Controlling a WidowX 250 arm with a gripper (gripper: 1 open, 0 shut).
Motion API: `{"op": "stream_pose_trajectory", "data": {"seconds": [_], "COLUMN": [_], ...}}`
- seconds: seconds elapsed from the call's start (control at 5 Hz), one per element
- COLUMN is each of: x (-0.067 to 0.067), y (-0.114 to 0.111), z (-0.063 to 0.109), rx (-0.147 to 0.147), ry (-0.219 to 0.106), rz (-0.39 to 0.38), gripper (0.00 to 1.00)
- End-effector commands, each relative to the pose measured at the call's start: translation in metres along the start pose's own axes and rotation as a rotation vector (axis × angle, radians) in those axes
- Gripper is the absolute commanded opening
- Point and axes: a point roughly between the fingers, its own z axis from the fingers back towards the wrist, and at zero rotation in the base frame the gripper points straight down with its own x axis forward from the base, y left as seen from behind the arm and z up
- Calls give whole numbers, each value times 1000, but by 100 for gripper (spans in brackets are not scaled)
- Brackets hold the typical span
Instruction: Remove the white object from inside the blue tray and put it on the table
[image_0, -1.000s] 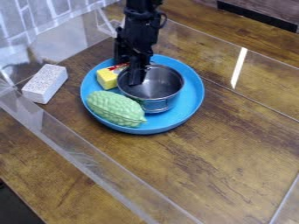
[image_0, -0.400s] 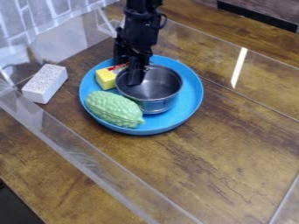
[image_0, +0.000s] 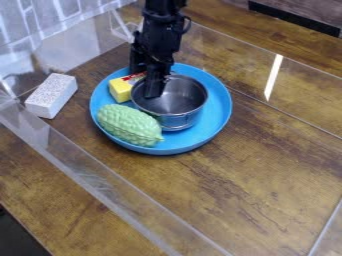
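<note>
In the upper middle of the frame, 1 black gripper reaches down at the metal pot, its jaws closed. The round blue tray holds the pot, 1 yellow block and 1 pale-green bumpy vegetable. At left, 1 white speckled block rests on the wood-grain table, outside the tray.

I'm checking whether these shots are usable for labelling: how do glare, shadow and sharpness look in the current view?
Camera view: pale glare streaks cross the glossy table at left; the metal pot is dark inside; the black arm loses detail in shadow, blending with the fingers; small edges look soft throughout.
</note>
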Motion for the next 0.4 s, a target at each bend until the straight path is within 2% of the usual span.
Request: {"op": "stream_pose_trajectory", "data": {"seconds": [0.0, 0.2], "x": [2, 3], "y": [-1, -2], "z": [10, 8], "rx": [24, 25], "ry": [-11, -6], "rz": [-35, -42], "gripper": [0, 0]}}
